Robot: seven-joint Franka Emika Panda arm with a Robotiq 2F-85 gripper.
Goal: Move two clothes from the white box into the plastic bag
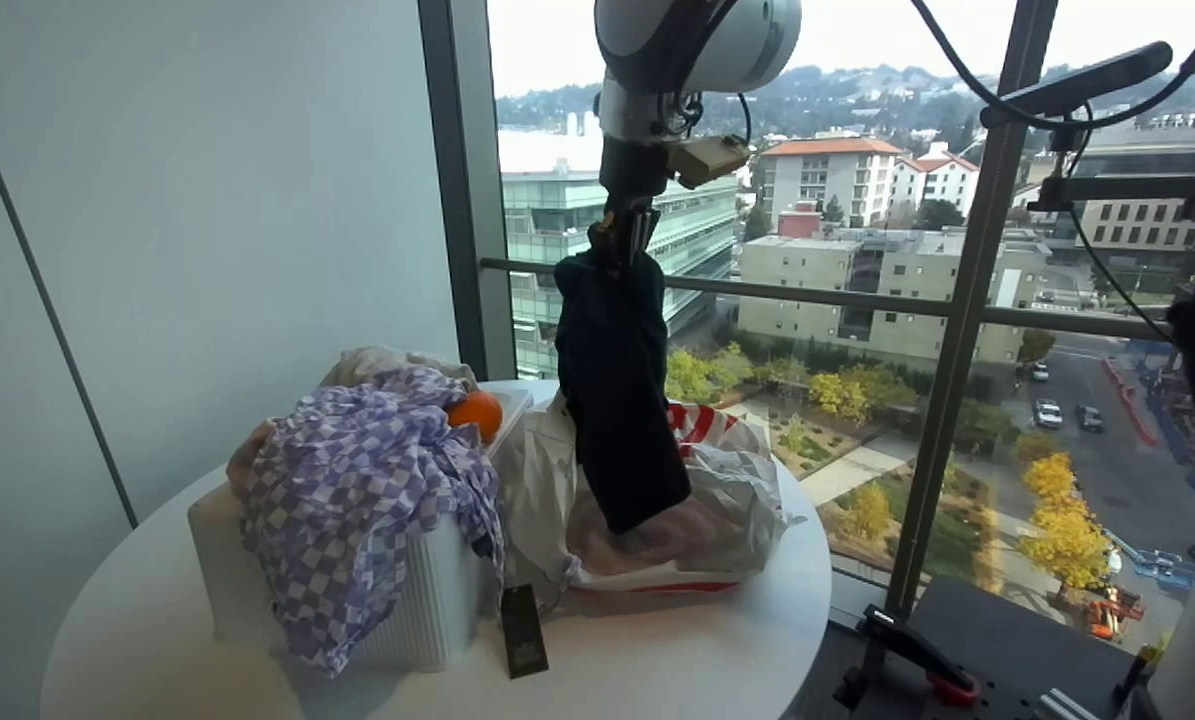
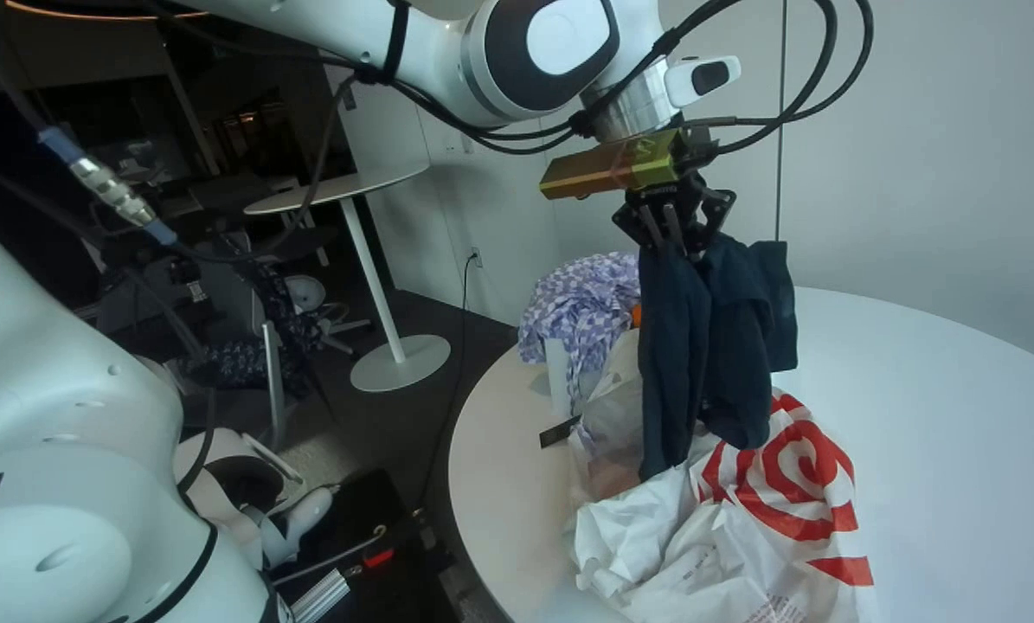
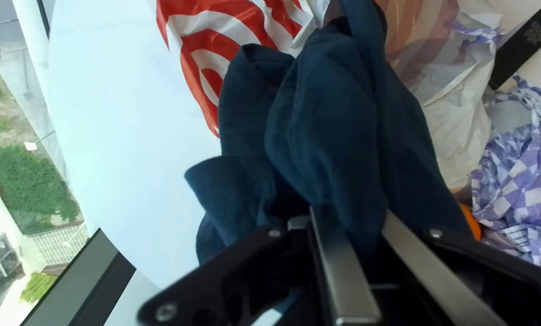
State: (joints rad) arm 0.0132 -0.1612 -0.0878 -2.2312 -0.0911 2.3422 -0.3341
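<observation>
Pincer (image 3: 349,215) holding the dark garment (image 1: 617,400) over the plastic bag (image 2: 733,536).
Gripped at its top, the garment hangs lengthwise, presumably so that its lower end enters the bag first; the checked garment (image 1: 357,480) drapes over the white box (image 1: 432,610), probably next to move.

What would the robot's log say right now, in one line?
gripper: closed on dark cloth | dark cloth: hanging over plastic bag, dipping inside unclear | checked cloth: draped over white box | job: unfinished
</observation>
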